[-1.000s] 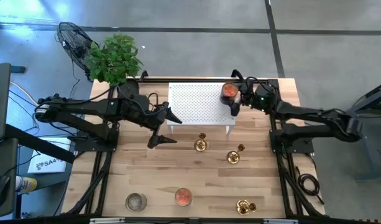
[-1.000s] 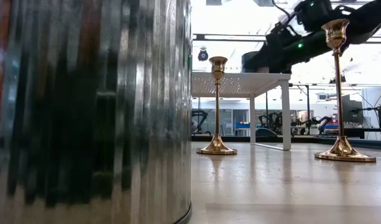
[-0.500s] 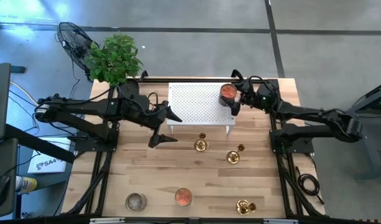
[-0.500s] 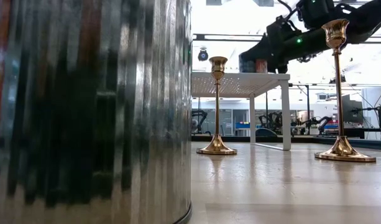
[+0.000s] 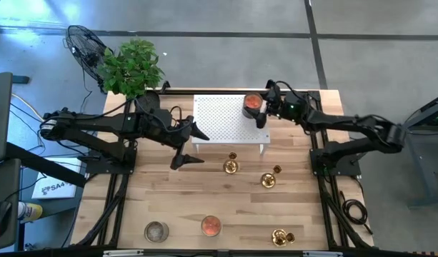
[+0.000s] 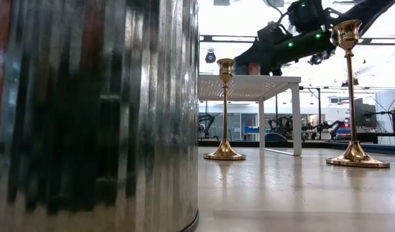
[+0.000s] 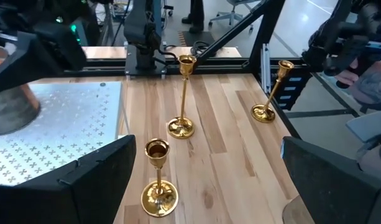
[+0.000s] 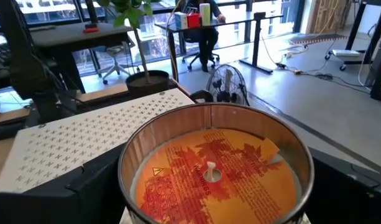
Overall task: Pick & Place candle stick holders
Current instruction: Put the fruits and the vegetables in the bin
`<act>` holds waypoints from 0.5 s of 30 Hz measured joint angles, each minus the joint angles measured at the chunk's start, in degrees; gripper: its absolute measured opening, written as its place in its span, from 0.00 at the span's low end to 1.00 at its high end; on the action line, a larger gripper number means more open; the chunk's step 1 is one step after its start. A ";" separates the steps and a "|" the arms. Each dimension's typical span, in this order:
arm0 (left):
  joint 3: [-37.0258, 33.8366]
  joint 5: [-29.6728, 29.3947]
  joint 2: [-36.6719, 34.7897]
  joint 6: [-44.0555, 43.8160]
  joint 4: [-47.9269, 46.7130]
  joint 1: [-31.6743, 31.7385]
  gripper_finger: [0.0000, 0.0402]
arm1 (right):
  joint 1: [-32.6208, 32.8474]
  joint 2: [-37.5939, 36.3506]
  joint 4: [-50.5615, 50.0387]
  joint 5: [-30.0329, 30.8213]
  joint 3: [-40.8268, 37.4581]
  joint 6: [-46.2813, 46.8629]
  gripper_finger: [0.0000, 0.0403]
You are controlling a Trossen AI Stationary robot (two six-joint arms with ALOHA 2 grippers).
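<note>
**Candle tin held over the shelf**

Right gripper (image 5: pixel 256 111) clamps a tin candle (image 8: pixel 212 171) above the white perforated shelf (image 5: pixel 222 121); left gripper (image 5: pixel 192 146) hangs beside the shelf, jaws apart; three brass candlestick holders (image 5: pixel 231 165) stand on the table (image 5: pixel 190 196).

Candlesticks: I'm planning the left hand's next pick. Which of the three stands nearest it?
The candlestick just in front of the white shelf is nearest the left hand. The second candlestick stands farther right, and the third candlestick is by the front edge.

The wooden tabletop (image 5: pixel 204 196) carries a white perforated shelf (image 5: pixel 222 121) far, three candle stick holders (image 5: pixel 231 165) centre-right, two tins (image 5: pixel 156 230) near.
</note>
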 joint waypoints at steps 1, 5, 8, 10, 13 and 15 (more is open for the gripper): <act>0.00 0.39 0.00 -0.01 -0.03 0.00 0.98 | 0.00 0.08 -0.76 0.16 0.47 0.02 0.93; 0.00 2.03 0.00 -0.03 -1.12 0.00 0.98 | 0.00 -0.05 -2.99 0.94 1.37 0.03 0.93; 0.00 2.79 0.00 -0.04 -1.31 0.00 0.98 | -0.02 -0.11 -3.30 1.27 1.37 0.01 0.93; 0.00 2.79 0.00 -0.04 -1.29 0.00 0.98 | -0.02 -0.12 -3.29 1.31 1.37 0.02 0.93; 0.00 2.77 0.00 -0.04 -1.29 0.00 0.98 | 0.26 -0.12 -3.29 1.25 1.37 0.03 0.93; 0.00 2.88 0.00 -0.05 -1.31 0.00 0.98 | 0.71 -0.12 -3.23 1.46 1.37 0.01 0.94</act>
